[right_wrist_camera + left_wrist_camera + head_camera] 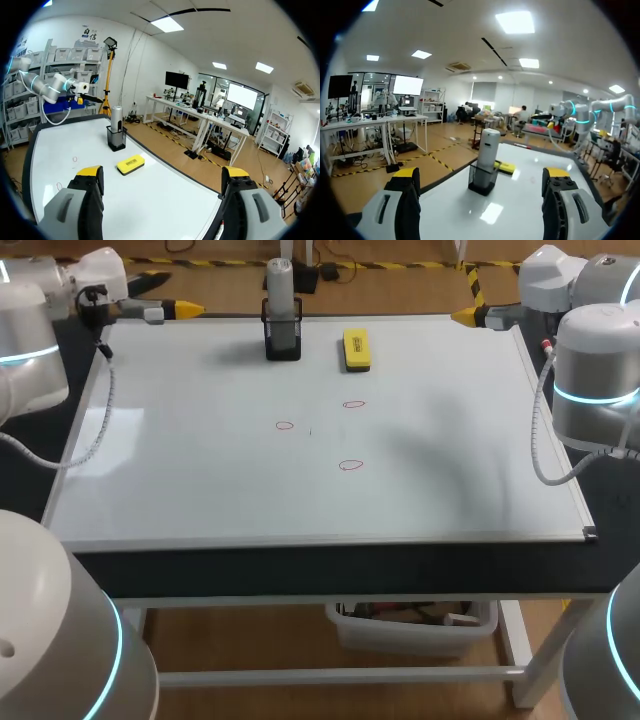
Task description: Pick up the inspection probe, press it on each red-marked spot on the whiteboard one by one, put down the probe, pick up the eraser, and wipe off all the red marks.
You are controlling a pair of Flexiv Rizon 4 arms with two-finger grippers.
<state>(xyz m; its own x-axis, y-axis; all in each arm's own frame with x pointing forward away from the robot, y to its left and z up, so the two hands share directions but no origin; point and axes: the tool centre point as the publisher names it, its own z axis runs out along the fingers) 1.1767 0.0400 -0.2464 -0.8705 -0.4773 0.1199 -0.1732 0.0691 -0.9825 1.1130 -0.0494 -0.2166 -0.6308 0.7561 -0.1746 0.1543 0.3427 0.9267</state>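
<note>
Head view: the whiteboard covers nearly the whole worktop, and everything the task needs sits on it, untouched by either arm. The inspection probe, a grey cylinder, stands upright in a black holder near the middle of the whiteboard's far edge. The yellow eraser lies flat just beside the holder, on the side towards the right arm and apart from it. Three small red rings are drawn around the middle of the board: one towards the left, one towards the far side, and one nearest the front edge, all whole and unsmudged. The left end effector hangs at the far left corner of the whiteboard and the right end effector at the far right corner, both well apart from the probe. Each wrist view shows its own yellow-tipped fingers spread wide with nothing between them. The left one points along the far edge with the probe ahead of it, and the right one looks across the board at the eraser and the probe beyond it. By my reading the task is at its very start. Wiping has clearly not happened, and with the probe in its holder the pressing looks undone too, though a press would leave no trace. Taking the probe, touching the three marks, putting the probe down, taking the eraser and wiping all remain.
</note>
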